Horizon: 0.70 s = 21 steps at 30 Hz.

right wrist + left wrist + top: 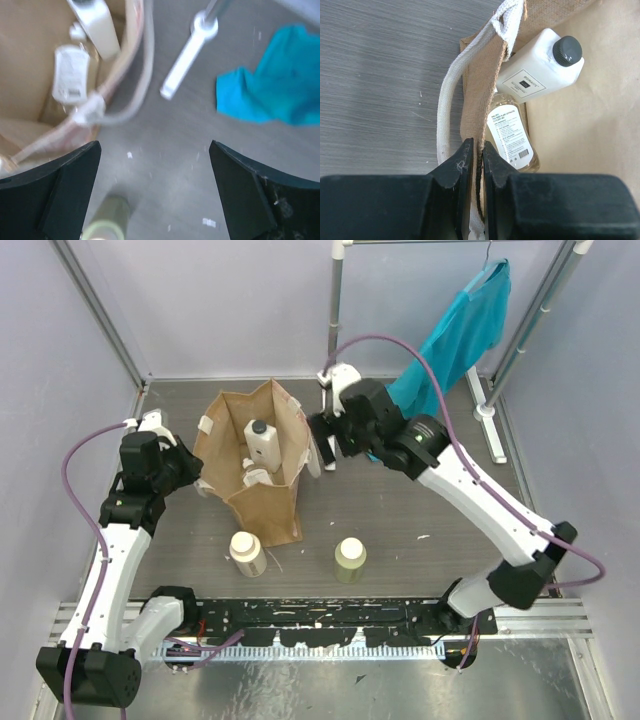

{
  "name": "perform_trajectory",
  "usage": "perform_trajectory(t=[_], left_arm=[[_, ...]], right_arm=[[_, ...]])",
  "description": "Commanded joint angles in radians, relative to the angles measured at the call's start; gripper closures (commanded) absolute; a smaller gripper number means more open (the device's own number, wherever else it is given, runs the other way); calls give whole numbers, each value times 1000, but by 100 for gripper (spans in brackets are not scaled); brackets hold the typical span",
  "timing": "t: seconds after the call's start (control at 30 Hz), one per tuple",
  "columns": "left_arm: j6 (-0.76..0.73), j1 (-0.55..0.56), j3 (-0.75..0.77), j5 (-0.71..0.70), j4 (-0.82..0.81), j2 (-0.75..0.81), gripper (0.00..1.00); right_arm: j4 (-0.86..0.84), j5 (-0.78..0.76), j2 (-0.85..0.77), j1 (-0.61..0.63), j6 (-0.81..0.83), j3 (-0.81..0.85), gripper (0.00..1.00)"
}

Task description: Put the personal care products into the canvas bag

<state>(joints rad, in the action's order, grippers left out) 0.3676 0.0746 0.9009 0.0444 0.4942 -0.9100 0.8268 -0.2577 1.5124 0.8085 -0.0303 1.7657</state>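
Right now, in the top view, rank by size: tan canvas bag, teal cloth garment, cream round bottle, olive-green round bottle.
Largest: tan canvas bag
Then: teal cloth garment, partly hidden
Smallest: cream round bottle and olive-green round bottle, alike

Bag [268,512]: coarse woven canvas, rough, matt tan outside; inner face smoother, paper-like. Strap [445,107]: whitish woven webbing, matt. White bottle [535,70]: smooth plastic, slight sheen, w/ ribbed dark plastic cap [567,50]. Amber bottle [512,132]: clear glossy plastic, white printed label. Cream bottle [248,553] & olive bottle [350,560]: smooth, low gloss. Table [390,512]: grey wood-grain finish, matt. Teal cloth [465,330]: soft fabric. Poles [338,290]: shiny metal. Left end effector [476,150] & right end effector [155,145]: matt black plastic, scuffed at edges.
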Motion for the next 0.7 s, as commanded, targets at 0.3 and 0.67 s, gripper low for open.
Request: perform_trajectory(t=[0.3,0.67], left_arm=[[-20,-2,5,-9,-35,-15,81],[-15,-2,12,-9,-40,-24,80]], right_arm=[[189,-15,-289,146,-335,-489,4],[103,113,-293,241,-389,-649,3]])
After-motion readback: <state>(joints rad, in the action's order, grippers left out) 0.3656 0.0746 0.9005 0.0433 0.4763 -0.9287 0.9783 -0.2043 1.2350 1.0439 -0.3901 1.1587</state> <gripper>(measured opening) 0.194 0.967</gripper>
